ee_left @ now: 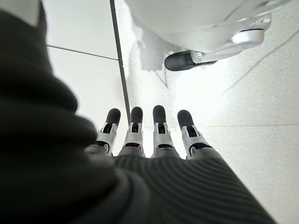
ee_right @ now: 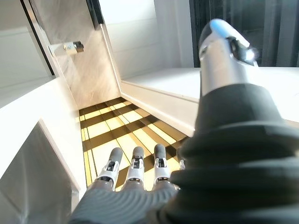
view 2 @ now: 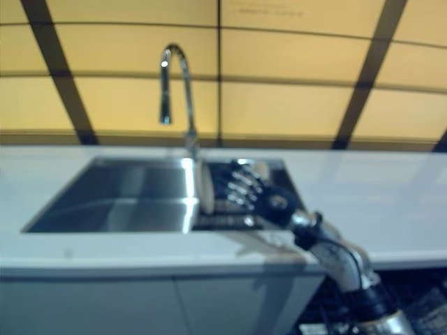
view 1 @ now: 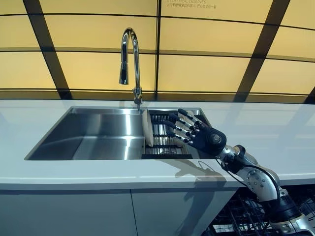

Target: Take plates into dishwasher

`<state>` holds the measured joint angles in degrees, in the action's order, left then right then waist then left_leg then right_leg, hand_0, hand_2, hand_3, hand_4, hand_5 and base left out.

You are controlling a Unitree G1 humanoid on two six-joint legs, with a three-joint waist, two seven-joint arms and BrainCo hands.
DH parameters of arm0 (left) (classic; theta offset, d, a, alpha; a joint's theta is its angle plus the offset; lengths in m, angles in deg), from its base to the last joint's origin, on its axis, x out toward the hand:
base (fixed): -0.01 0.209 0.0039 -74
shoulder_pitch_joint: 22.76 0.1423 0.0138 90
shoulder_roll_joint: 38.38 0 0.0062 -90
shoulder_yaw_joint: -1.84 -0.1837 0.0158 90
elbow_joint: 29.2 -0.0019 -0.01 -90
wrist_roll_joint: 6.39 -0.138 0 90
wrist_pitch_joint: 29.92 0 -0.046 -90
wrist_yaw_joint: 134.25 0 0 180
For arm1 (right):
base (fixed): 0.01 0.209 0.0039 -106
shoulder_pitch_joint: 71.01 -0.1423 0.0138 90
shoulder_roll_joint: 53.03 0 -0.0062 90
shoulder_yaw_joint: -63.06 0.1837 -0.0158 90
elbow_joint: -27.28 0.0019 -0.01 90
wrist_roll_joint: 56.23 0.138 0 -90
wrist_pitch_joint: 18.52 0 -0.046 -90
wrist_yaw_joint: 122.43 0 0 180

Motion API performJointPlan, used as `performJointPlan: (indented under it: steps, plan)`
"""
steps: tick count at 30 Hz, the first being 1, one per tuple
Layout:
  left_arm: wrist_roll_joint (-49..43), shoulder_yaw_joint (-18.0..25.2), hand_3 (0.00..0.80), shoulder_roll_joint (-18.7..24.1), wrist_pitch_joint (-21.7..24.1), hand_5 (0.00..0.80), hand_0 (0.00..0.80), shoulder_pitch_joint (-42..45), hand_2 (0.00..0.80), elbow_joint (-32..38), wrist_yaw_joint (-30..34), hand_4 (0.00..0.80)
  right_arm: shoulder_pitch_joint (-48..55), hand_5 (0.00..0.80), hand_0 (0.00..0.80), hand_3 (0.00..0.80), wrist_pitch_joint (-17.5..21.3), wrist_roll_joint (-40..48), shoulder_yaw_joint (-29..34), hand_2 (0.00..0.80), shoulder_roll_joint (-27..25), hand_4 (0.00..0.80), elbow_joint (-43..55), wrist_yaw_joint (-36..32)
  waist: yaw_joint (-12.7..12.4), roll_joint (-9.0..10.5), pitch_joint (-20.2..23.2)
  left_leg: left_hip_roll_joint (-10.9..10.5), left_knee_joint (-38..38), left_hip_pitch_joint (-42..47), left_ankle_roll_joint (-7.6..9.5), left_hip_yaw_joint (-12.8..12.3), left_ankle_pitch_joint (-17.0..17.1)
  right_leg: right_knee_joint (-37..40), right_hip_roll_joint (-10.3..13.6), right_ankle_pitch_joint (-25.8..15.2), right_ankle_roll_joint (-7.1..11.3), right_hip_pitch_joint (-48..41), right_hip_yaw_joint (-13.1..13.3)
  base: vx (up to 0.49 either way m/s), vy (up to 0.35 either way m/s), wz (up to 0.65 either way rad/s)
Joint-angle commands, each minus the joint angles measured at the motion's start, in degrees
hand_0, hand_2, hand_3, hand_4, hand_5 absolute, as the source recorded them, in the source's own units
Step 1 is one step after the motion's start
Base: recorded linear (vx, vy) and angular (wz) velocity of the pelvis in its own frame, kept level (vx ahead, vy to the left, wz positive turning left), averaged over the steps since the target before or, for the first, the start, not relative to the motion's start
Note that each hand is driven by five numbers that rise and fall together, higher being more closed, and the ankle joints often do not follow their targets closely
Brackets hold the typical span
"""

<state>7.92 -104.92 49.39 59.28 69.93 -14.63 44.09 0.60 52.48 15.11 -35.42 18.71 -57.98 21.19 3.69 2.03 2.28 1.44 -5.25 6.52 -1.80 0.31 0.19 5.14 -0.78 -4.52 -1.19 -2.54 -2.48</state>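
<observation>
A pale plate (view 1: pixel 146 127) stands on edge in a dark slatted rack (view 1: pixel 165 143) at the right end of the steel sink (view 1: pixel 93 135). My right hand (view 1: pixel 203 136) hovers over that rack just right of the plate. Its straight fingers (view 1: pixel 183 129) point toward the plate's face with a small gap between, so the hand is open and holds nothing. In the right wrist view the same fingers (ee_right: pixel 133 171) are straight. My left hand (ee_left: pixel 154 137) shows only in its own wrist view, hanging open toward a pale floor.
A chrome faucet (view 1: pixel 129 54) arches over the sink's back edge. White countertop (view 1: pixel 275 132) runs all around the sink. A dark wire dishwasher rack (view 1: pixel 241 211) shows below the counter at the lower right. Yellow panelled wall behind.
</observation>
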Motion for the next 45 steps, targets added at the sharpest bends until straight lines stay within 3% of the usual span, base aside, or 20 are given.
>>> performJointPlan:
  steps: [1,6,12,17,25,32,45]
  plan:
    - [-0.96,-1.25,0.0,0.17,0.59,0.0,0.0,-2.4,0.0,-4.68,0.04,0.0,-7.56,0.0,0.0,0.0,10.24,2.15,8.25,0.0,-0.03,0.0,-4.84,9.92,-0.92,1.77,-0.4,-2.9,0.25,0.1,4.4,-2.44,-3.79,-0.14,1.18,3.34,2.28,-2.65,1.96,0.004,0.007,-0.04]
    - [-1.15,-1.11,0.0,0.2,0.08,0.0,0.0,-2.18,0.0,-3.55,-0.31,0.0,-11.9,0.0,0.0,0.0,12.62,-1.52,9.85,0.0,-4.25,0.0,-10.62,20.53,-0.83,1.76,-0.65,-2.8,0.25,0.39,4.25,-2.59,-3.77,-0.14,1.17,3.28,2.15,-2.93,2.03,0.0,0.0,0.0]
    - [-0.73,-1.47,0.0,0.18,-0.53,0.0,0.0,-2.32,0.0,-3.06,-0.41,0.0,-19.13,0.0,0.0,0.0,15.9,-7.48,8.62,0.0,-9.06,0.0,-15.29,28.34,-1.64,2.06,-0.98,-2.81,0.25,0.48,3.99,-1.98,-3.58,-0.14,1.09,3.34,1.9,-3.24,1.68,0.0,0.0,0.0]
    - [-1.04,-1.72,0.0,0.43,-1.02,0.0,0.0,-2.27,0.0,-2.61,-0.36,0.0,-25.23,0.0,0.0,0.0,15.12,-14.96,5.55,0.0,-13.69,0.0,-21.05,33.32,-2.74,2.42,-1.12,-2.87,0.25,0.11,3.7,-1.13,-3.28,-0.14,1.13,3.27,1.88,-3.02,1.06,0.0,0.0,0.0]
    - [-2.16,-2.3,0.0,1.06,-2.11,0.0,0.0,-2.0,0.0,-1.86,-0.57,0.0,-35.62,0.0,0.0,0.0,9.48,-24.78,-2.57,0.0,-18.75,0.0,-33.87,40.28,-4.46,3.07,-1.97,-2.99,0.25,-1.55,3.26,0.05,-2.33,-0.14,1.48,2.47,2.32,-1.54,0.1,0.038,0.0,0.04]
    - [-2.99,-3.06,0.0,1.95,-2.12,0.0,0.0,-1.89,0.0,-1.58,-0.56,0.0,-43.35,0.0,0.0,0.0,7.36,-27.33,-9.02,0.0,-19.37,0.0,-40.71,41.13,-5.7,3.09,-3.61,-3.05,0.25,-3.55,2.95,0.88,-1.23,-0.14,1.82,1.81,2.72,0.23,-0.63,0.033,-0.014,0.05]
    - [-1.39,-4.04,0.0,2.99,-1.02,0.0,0.0,-3.82,0.0,-0.53,-1.08,0.0,-48.4,0.0,0.0,0.0,6.46,-26.5,-12.48,0.0,-18.23,0.0,-42.99,43.35,-6.22,1.73,-7.43,-3.19,0.25,-8.01,2.83,1.63,0.18,-0.14,2.38,0.93,3.04,4.64,-1.19,-0.032,-0.023,0.06]
